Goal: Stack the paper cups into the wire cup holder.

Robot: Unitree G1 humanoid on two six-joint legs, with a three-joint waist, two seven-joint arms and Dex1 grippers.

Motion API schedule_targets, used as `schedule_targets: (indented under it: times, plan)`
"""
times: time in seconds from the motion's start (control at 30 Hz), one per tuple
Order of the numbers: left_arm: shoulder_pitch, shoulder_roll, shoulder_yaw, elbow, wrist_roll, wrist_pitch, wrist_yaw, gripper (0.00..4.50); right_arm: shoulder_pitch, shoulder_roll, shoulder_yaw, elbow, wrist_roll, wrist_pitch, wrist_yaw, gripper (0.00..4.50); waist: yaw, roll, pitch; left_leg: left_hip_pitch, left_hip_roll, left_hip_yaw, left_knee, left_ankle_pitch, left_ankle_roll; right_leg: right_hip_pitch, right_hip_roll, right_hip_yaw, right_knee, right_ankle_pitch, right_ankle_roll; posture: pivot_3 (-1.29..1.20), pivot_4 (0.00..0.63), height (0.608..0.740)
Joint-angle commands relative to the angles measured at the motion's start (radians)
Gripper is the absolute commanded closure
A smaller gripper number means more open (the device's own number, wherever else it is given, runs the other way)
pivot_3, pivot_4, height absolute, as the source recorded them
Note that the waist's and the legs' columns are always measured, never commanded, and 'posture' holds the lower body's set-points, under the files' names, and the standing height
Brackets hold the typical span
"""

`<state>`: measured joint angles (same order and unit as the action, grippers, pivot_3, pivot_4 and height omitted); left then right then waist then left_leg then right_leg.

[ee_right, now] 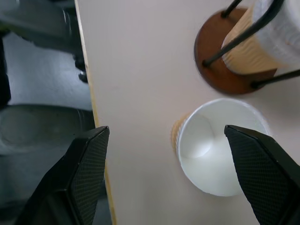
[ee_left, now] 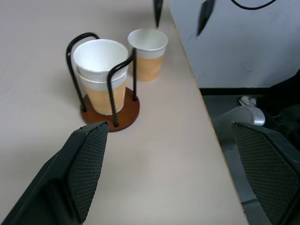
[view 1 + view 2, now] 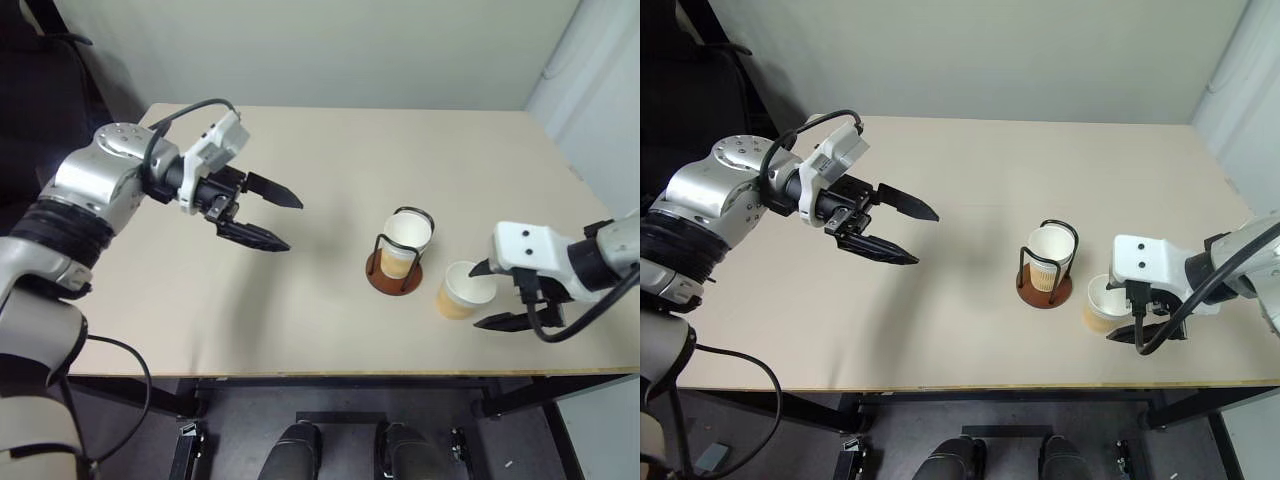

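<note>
The wire cup holder stands on the table right of centre, its reddish base carrying two nested paper cups. A third paper cup stands upright just to the holder's right, near the table's front edge, and its white inside faces up. My right gripper is open beside and slightly above this loose cup, one finger on each side, holding nothing. My left gripper is open and empty in the air left of the holder, pointing toward it.
The tan table has its front edge close to the loose cup and its right edge not far beyond my right arm. A dark chair stands at the back left.
</note>
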<state>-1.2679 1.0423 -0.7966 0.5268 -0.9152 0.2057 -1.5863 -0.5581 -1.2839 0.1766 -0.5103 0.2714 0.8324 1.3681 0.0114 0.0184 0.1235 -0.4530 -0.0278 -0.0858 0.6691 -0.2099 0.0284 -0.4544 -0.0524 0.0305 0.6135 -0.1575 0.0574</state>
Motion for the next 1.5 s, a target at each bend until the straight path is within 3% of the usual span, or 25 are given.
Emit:
schedule_targets:
  times: [0.03,0.37,0.4,0.47,0.77,0.8,1.03,1.3,1.5]
  plan:
    - [0.002,0.028,0.044,-0.050,-0.038,0.010,-0.028,0.00,-0.004,-0.007,0.020,0.010,-0.034,-0.060,-0.004,0.52,0.001,0.000,0.000,0.000,0.000,-0.001,0.000,0.000,0.000,0.000,0.000,0.000,0.000,0.000,0.000,0.00,0.150,0.740]
    - [0.008,0.046,0.051,-0.084,-0.052,0.035,-0.028,0.00,0.006,0.024,0.126,0.078,-0.147,-0.192,0.002,0.52,0.004,0.000,0.000,-0.001,-0.002,-0.004,0.000,0.001,0.000,0.001,-0.002,-0.001,-0.002,0.001,0.001,0.00,0.150,0.740]
    - [0.009,0.046,0.052,-0.085,-0.052,0.036,-0.028,0.00,0.005,0.026,0.134,0.084,-0.158,-0.203,0.006,0.68,0.004,0.000,0.000,-0.001,-0.002,-0.004,0.000,0.001,0.000,0.001,-0.002,-0.001,-0.002,0.001,0.001,0.00,0.150,0.740]
    - [0.010,0.047,0.053,-0.087,-0.050,0.037,-0.028,0.00,0.004,0.032,0.149,0.100,-0.186,-0.235,0.008,1.10,0.004,0.000,0.000,-0.001,-0.003,-0.004,0.000,0.001,0.000,0.001,-0.002,-0.001,-0.002,0.001,0.001,0.00,0.150,0.740]
    - [0.012,0.049,0.054,-0.093,-0.047,0.039,-0.028,0.00,0.003,0.033,0.141,0.120,-0.231,-0.289,0.050,4.34,0.004,0.000,0.000,-0.002,-0.003,-0.005,0.000,0.001,0.000,0.002,-0.002,-0.001,-0.002,0.001,0.001,0.00,0.150,0.740]
    - [0.012,0.048,0.054,-0.092,-0.046,0.040,-0.028,0.00,0.001,0.028,0.132,0.120,-0.231,-0.290,0.056,4.43,0.004,0.000,0.000,-0.002,-0.003,-0.005,0.000,0.001,0.000,0.002,-0.002,-0.001,-0.002,0.001,0.001,0.00,0.150,0.740]
    - [0.010,0.043,0.054,-0.084,-0.044,0.040,-0.028,0.00,-0.086,0.009,0.051,0.115,-0.202,-0.249,0.073,4.43,0.003,0.000,0.000,-0.002,-0.003,-0.005,0.000,0.001,0.000,0.002,-0.002,-0.001,-0.003,0.001,0.001,0.00,0.150,0.740]
    - [0.002,0.034,0.045,-0.072,-0.037,0.037,-0.028,0.00,-0.444,0.038,0.044,0.139,-0.141,-0.116,0.150,4.43,0.002,0.000,0.000,-0.001,-0.003,-0.007,-0.003,0.002,-0.001,0.001,-0.001,-0.002,-0.003,0.000,-0.001,0.00,0.150,0.740]
    - [0.002,0.027,0.041,-0.067,-0.036,0.038,-0.028,0.00,-0.596,0.110,0.102,0.169,-0.155,-0.078,0.161,4.43,0.003,0.000,0.000,-0.002,-0.003,-0.007,-0.004,0.002,-0.004,0.000,-0.001,-0.003,-0.003,-0.001,-0.003,0.00,0.150,0.740]
